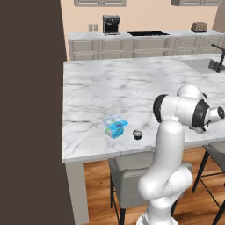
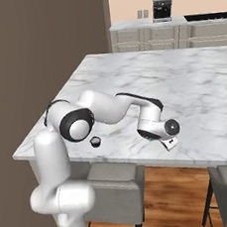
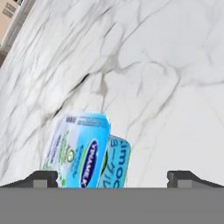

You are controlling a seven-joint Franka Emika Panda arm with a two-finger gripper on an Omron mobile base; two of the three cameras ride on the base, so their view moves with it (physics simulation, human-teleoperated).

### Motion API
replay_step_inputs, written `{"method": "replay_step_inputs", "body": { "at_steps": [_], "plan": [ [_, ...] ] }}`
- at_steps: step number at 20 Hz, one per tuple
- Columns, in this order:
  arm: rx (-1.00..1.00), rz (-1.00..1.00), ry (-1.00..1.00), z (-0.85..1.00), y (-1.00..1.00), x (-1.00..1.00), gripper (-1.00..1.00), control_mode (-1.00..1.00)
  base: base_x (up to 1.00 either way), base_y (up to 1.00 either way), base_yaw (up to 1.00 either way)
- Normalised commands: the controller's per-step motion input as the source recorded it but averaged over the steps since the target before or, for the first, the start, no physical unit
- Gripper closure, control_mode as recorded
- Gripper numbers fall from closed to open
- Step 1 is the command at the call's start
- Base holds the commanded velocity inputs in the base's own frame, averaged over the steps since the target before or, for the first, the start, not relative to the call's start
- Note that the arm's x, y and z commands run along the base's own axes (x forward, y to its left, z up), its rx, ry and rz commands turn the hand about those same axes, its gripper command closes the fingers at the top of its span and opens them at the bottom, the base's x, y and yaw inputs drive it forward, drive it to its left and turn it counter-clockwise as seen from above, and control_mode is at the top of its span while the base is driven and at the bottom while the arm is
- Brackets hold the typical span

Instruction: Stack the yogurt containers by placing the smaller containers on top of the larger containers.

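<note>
While the hand (image 3: 112, 176) is wide open and holding nothing, the blue yogurt pack (image 1: 115, 126) sits near the front edge of the white marble table (image 1: 110, 83). Just beside it stands the tiny dark cup (image 1: 137, 134). Grey stools (image 1: 129, 176) wait below on the wooden floor (image 1: 99, 189).

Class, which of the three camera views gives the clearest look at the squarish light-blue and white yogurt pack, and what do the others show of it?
The hand view: the squarish light-blue and white yogurt pack looms close, its printed lid and side legible, though cut off at the bottom. The left base view shows it whole but small on the white marble counter, beside the tiny dark cup. In the right base view the arm covers it.
</note>
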Motion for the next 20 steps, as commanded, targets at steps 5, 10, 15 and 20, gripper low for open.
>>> {"method": "replay_step_inputs", "body": {
  "at_steps": [5,10,15,20],
  "plan": [
    [0.01,0.0,0.0,-0.11,0.0,0.31,-1.0,-1.0,0.0,0.0,0.0],
    [0.0,0.0,0.0,-0.09,0.1,0.35,-1.0,-1.0,0.0,0.0,0.0],
    [0.0,0.0,0.0,-0.07,0.16,0.31,-1.0,-1.0,0.0,0.0,0.0],
    [0.0,0.0,0.0,-0.09,0.13,0.27,-1.0,-1.0,0.0,0.0,0.0]
  ]
}}
